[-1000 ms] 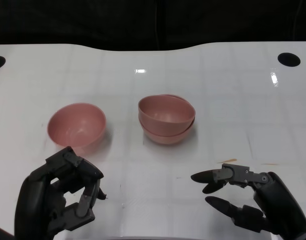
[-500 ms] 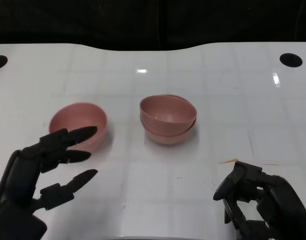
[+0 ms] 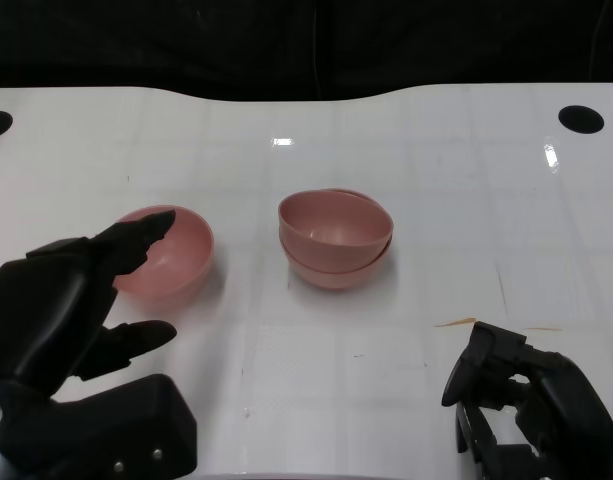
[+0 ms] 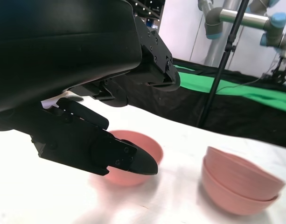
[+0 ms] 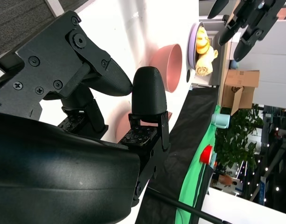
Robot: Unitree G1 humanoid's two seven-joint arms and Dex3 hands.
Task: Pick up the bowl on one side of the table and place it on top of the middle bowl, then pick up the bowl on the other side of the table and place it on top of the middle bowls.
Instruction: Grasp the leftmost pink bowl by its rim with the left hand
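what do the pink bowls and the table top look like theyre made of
The lone bowl and the stacked pair: probably plastic or melamine, matte pink, judging by their thin even walls and soft, dull sheen; glazed ceramic can't be ruled out. The table: a smooth white glossy surface, perhaps laminate or coated board, since it mirrors the overhead lights as bright spots.

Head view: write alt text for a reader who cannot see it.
The left robot hand, fingers spread, reaches toward a single pink bowl on a white table. Two stacked pink bowls sit at the centre; the right robot hand rests curled near the front edge.
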